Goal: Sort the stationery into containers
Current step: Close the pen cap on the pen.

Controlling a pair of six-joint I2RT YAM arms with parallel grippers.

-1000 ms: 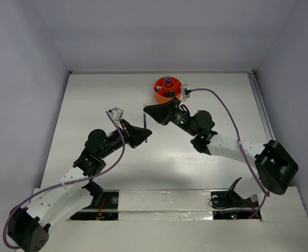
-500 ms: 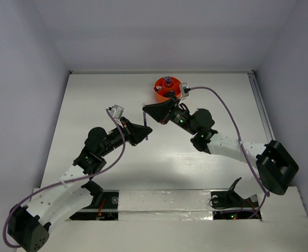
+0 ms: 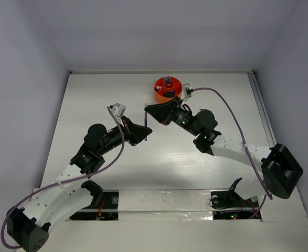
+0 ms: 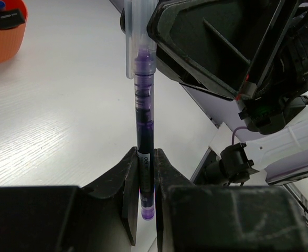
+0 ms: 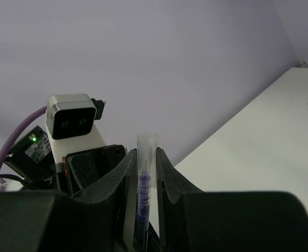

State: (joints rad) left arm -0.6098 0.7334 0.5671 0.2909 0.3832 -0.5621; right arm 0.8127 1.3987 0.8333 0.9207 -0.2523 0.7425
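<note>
Edging a touch higher this past second, the left gripper point(image 4: 145, 157) stays clamped on the dark purple clear-capped pen point(image 4: 145, 121), held mid-table, near-left of the round orange plastic tub point(image 3: 158, 96). The right gripper point(image 5: 146, 157) straddles the cap end; can't tell if it's pinching. Handover looks imminent.

Place: we take this for a robotics lab cell, not a home or a shop.
Enclosure: plain pale lilac panels point(image 3: 17, 79) wall in the white worktop point(image 3: 91, 100) on the left, far and right sides.
Machines: we see the left arm point(image 3: 97, 143) and the right arm point(image 3: 232, 149) fixed at the near edge, ending in the left tool point(image 4: 145, 152) and the right tool point(image 5: 145, 152).
Wiring: purple cables point(image 3: 224, 101), a wrist camera box point(image 5: 72, 116), and lit base electronics point(image 3: 230, 215) in near cut-outs.
</note>
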